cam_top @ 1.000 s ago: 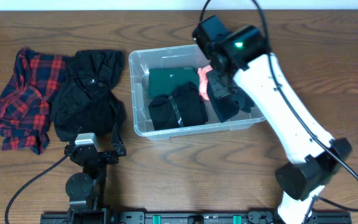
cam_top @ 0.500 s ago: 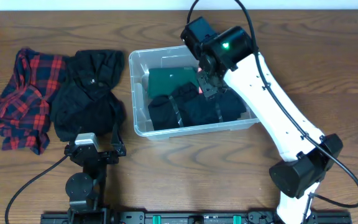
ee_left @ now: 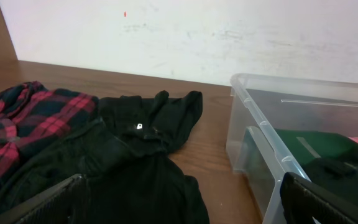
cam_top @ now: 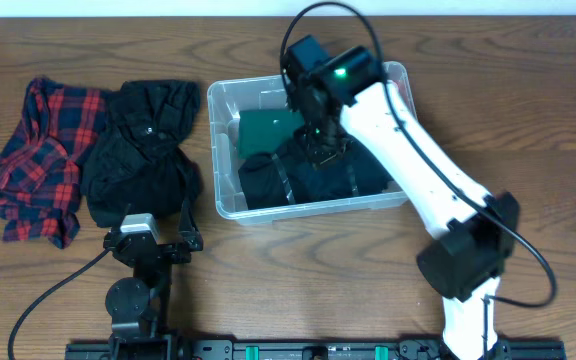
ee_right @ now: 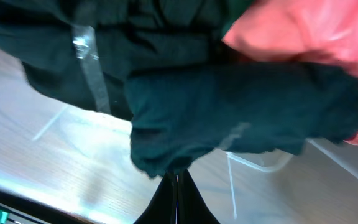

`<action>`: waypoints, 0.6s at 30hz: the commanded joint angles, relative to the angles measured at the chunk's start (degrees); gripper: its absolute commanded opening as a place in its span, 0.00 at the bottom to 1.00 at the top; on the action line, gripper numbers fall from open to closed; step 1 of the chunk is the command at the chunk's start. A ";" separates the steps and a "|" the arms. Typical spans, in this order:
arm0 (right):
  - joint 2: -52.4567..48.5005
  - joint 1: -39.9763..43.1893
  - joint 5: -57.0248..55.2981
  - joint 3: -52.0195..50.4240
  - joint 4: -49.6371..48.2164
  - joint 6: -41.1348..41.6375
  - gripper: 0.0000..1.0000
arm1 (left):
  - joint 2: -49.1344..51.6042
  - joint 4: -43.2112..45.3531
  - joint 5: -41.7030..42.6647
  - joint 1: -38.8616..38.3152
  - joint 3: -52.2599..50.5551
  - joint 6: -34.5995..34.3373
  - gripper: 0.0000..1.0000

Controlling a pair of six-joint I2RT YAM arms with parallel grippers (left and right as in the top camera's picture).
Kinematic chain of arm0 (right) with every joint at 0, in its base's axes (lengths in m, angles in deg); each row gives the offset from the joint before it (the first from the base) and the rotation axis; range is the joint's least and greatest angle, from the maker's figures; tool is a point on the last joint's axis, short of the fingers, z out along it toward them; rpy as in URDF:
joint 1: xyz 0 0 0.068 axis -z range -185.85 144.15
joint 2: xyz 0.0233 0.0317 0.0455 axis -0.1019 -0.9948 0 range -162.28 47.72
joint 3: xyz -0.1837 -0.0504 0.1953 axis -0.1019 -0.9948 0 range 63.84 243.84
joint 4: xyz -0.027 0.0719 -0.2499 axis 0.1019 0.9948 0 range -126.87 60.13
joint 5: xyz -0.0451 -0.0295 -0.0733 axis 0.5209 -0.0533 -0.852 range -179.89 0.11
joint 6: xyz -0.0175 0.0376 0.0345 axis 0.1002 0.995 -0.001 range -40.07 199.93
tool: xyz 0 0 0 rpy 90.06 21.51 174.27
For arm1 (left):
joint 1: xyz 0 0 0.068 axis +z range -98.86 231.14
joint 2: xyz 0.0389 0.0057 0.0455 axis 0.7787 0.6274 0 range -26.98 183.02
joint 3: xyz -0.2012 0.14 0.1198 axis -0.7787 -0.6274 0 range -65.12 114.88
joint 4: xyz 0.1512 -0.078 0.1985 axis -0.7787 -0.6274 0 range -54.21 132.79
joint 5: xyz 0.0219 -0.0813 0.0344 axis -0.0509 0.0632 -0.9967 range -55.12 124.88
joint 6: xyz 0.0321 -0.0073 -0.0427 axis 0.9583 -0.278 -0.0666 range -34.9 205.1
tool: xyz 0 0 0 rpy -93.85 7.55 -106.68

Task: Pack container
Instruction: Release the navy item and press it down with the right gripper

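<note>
Clear rectangular plastic container, centre of wooden counter: holds green garment and black clothes. Right claw inside, shut and empty above dark cloth. Left claw wide, empty. Unpacked: red plaid shirt, black jacket; judged about half packed

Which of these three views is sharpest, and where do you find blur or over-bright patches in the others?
Overhead: evenly lit and sharp across the container. Left wrist: the fingers sit dark and soft in the bottom corners, against a bright white wall. Right wrist: too close, so the dark garment looks soft and the pink cloth washes out.
</note>
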 commanded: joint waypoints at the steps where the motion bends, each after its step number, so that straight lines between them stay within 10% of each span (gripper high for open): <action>1: -3.21 0.02 1.51 -0.92 -0.28 -3.04 0.01 | -0.26 -2.08 0.33 0.24 -0.92 -0.70 0.98; 18: -12.00 9.77 -1.84 -10.78 -10.12 -4.02 0.01 | -0.26 -2.08 0.33 0.24 -0.92 -0.70 0.98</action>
